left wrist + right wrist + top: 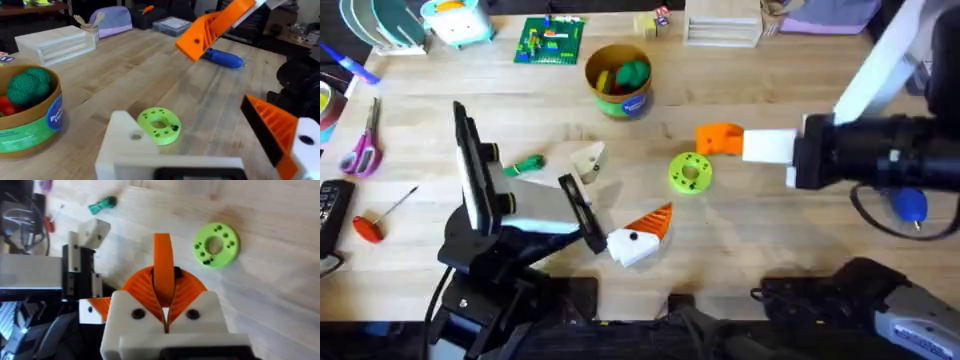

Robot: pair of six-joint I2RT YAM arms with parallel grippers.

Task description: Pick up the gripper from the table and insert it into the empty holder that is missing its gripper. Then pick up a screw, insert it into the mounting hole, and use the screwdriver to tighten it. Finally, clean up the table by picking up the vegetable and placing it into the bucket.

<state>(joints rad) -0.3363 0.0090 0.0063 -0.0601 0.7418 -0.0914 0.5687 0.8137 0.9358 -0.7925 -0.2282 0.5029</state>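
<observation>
overhead, we see the right gripper (712, 139) reaching in from the right, its white finger blocks carrying orange pads pressed together around the gripper, the small flat orange plastic wedge (720, 137). just below it lies a lime-green disc with small holes (689, 171). the left gripper (642, 236) rests low over the wooden table (770, 240), with one orange tip and a white block. the vegetable, a small bright green leafy toy (528, 165), lies left of centre. the bucket, a round yellow-tan tub with a blue label (619, 82), stands farther back and holds a rounded green toy (632, 73). the screwdriver, a blue pen-shaped tool (910, 205), sits near the right edge. a red-handled screwdriver (370, 224) lies at far left.

left wrist: we see the empty holder, a bare white plastic finger block (125, 140), beside an orange-tipped finger (272, 127); the jaws stand wide apart, holding nothing. the orange wedge (212, 27) hangs above the table, the disc (159, 125) below.

right wrist: we see the orange pads (187, 292) closed on the upright orange wedge (163, 267), the disc (216, 245) beside.
</observation>
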